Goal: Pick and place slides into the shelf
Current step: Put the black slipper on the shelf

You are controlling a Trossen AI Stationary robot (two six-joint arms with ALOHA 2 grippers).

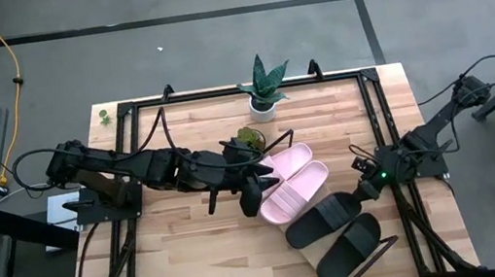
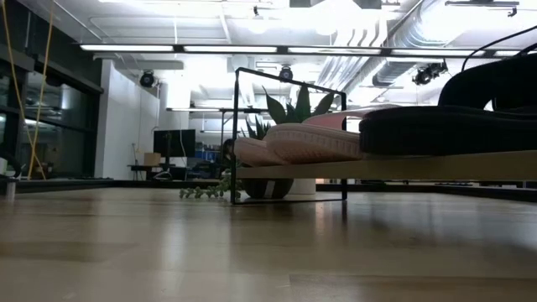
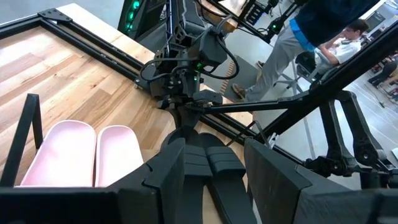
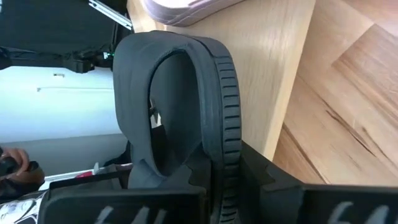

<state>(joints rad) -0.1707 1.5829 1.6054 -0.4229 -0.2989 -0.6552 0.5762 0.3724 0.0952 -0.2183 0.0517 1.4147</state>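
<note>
Two pink slides (image 1: 291, 179) and two black slides (image 1: 335, 231) lie side by side, soles down, on the shelf (image 1: 308, 250), a light-wood board with black wire ends that stands slanted on the table. In the low view the pink slides (image 2: 294, 143) and a black slide (image 2: 445, 127) sit on the raised board (image 2: 386, 166). My left gripper (image 1: 256, 192) hangs open above the pink slides' left ends; its wrist view shows the pink slides (image 3: 68, 155) and a black slide (image 3: 210, 163) beyond its fingers. My right gripper (image 1: 370, 189) is at the upper black slide's right end. My right gripper (image 4: 211, 183) has the upper black slide's end nearest the table's right edge between its two fingers, at the ribbed sole rim (image 4: 225, 163). The fingers come about level from the right, along the slide. The slide lies on the shelf board (image 4: 280, 68).
A potted plant (image 1: 263, 92) stands near the far edge and a small green plant (image 1: 248, 138) beside the shelf's far end. A black frame (image 1: 240, 90) runs round the table. Bare wood lies on the near left (image 1: 197, 264). A person shows beyond the table (image 3: 323, 25).
</note>
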